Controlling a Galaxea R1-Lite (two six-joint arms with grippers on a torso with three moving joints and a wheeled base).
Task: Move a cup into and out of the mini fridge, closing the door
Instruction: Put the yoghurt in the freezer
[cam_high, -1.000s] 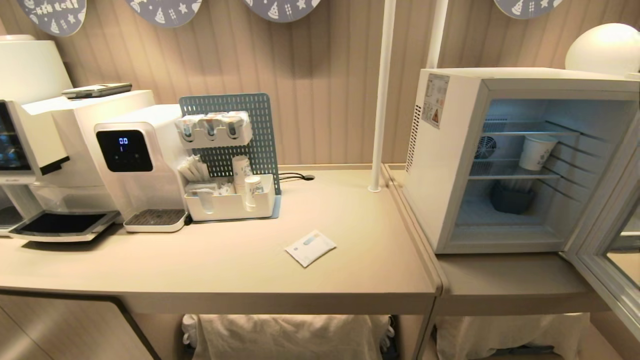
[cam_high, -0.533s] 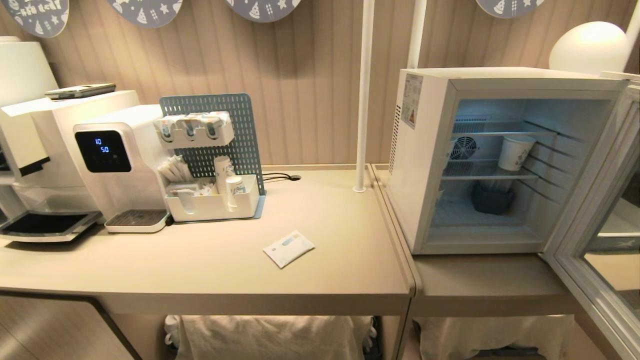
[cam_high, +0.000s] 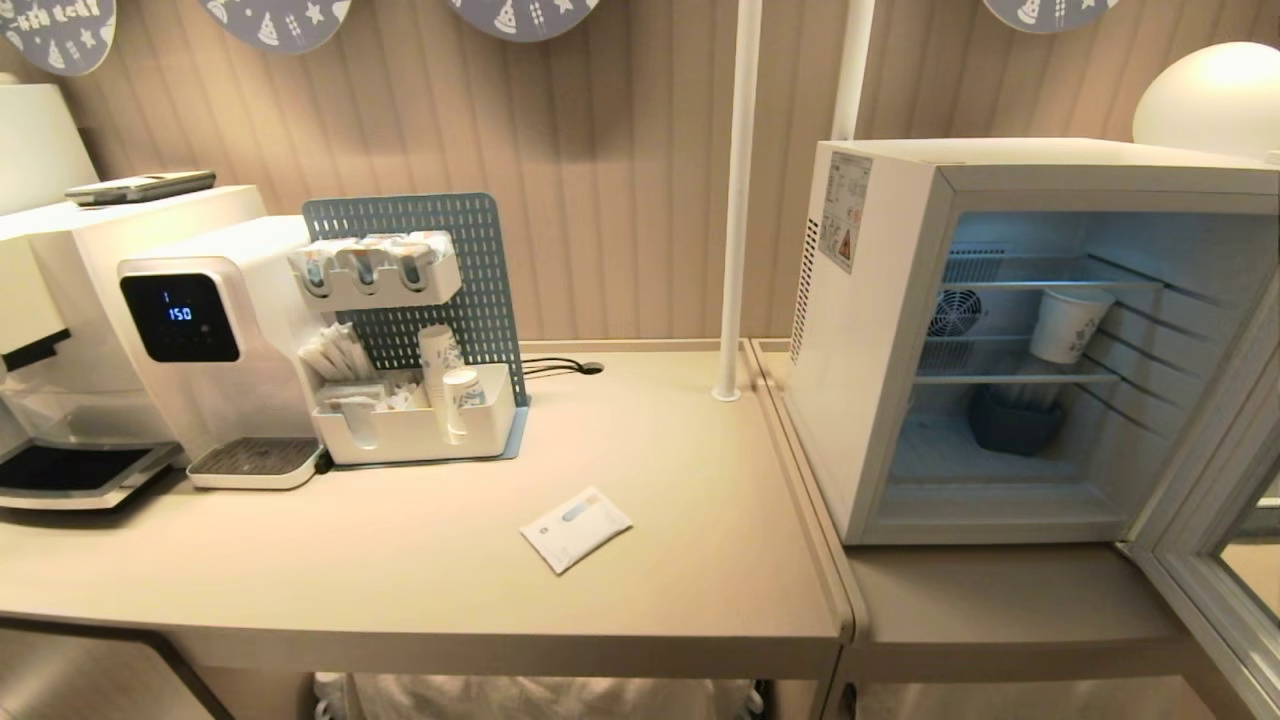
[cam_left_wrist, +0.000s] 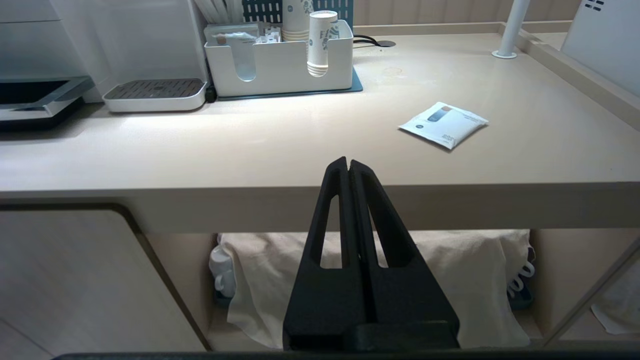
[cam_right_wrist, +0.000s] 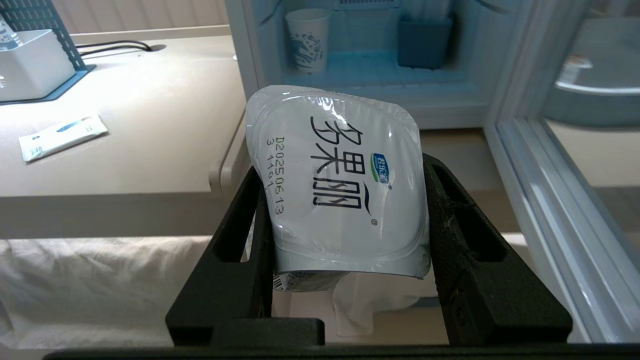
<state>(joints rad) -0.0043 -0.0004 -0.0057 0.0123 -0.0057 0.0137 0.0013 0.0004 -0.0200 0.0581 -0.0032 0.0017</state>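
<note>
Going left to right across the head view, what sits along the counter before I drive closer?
Water dispenser → white organizer tray with paper cups → flat packet → white pole → mini fridge with a paper cup on its shelf → open door at the far right.

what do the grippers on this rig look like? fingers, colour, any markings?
Left gripper and right gripper match: matte black, each with two long wedge-shaped fingers tapering to the tip, each with a slot cut through it. No cables, labels or markings visible. Arms aren't in view.
</note>
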